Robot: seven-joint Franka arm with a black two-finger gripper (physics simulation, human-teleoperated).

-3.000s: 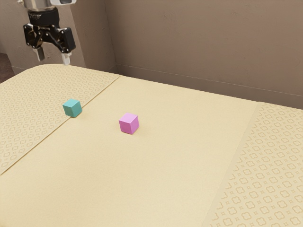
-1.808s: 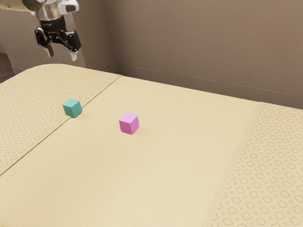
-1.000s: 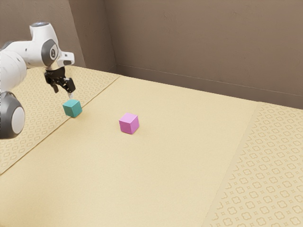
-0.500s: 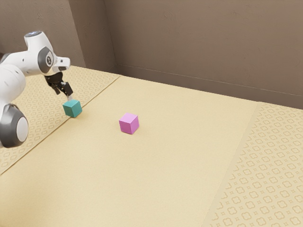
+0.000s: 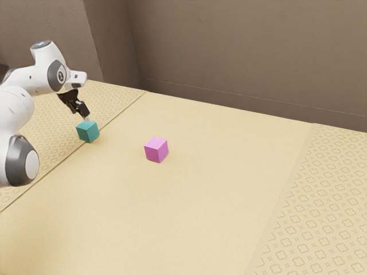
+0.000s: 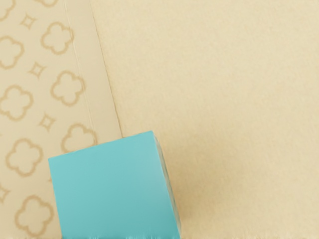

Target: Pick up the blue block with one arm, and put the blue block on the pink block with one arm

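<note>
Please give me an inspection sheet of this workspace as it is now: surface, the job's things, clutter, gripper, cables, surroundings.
Surface: tan table, plain middle strip with patterned bands at both sides.
Job's things: blue block sits on the seam between a patterned band and the plain strip. The pink block is on the plain strip, apart from it, toward the exterior view's right. Not yet stacked.
Clutter: nothing seen.
Grippers: gripper hangs close above the blue block.
Cables: nothing seen.
Surroundings: brown wall behind the table.
</note>
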